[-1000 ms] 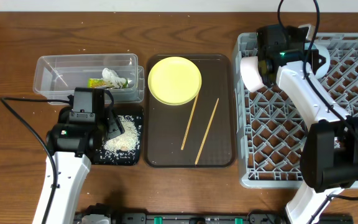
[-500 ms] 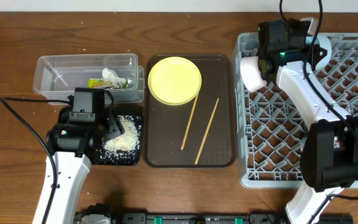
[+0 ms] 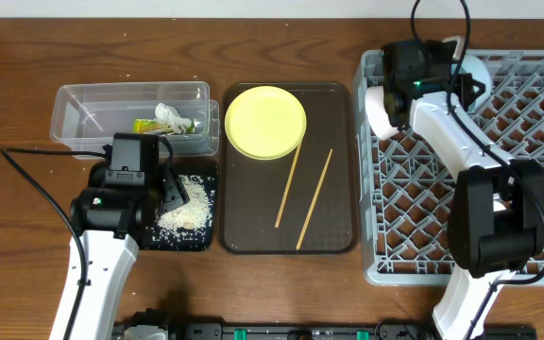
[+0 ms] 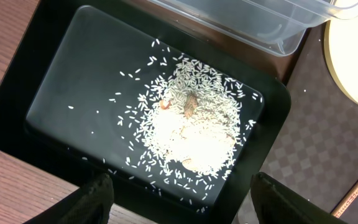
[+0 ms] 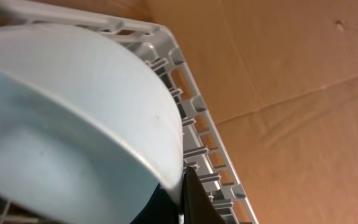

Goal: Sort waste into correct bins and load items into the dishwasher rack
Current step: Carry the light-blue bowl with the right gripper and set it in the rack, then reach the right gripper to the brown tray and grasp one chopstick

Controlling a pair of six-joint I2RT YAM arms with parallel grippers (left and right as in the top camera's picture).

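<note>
My right gripper (image 3: 456, 80) is at the back left corner of the grey dishwasher rack (image 3: 536, 189). It is shut on the rim of the light blue bowl (image 5: 73, 118), which is tilted over the rack's edge (image 5: 197, 124); the bowl also shows in the overhead view (image 3: 477, 69). The white bowl (image 3: 381, 109) stands at the rack's left side. My left gripper (image 4: 179, 199) is open and empty above the black tray (image 4: 61, 93) of rice grains (image 4: 191, 130). The clear tub (image 3: 93, 109) holds the snack wrapper (image 3: 151, 125) and the white scrap (image 3: 168, 113). The cup is out of view.
The brown serving tray (image 3: 333, 94) lies in the middle, between the bins and the rack. It carries the yellow plate (image 3: 265, 123) and two chopsticks (image 3: 291, 184) (image 3: 315, 196). A black cable (image 3: 36, 184) loops left of my left arm.
My right gripper has shifted slightly left and turned at the rack's back corner, with the light blue bowl still in it. The left arm has not moved.
</note>
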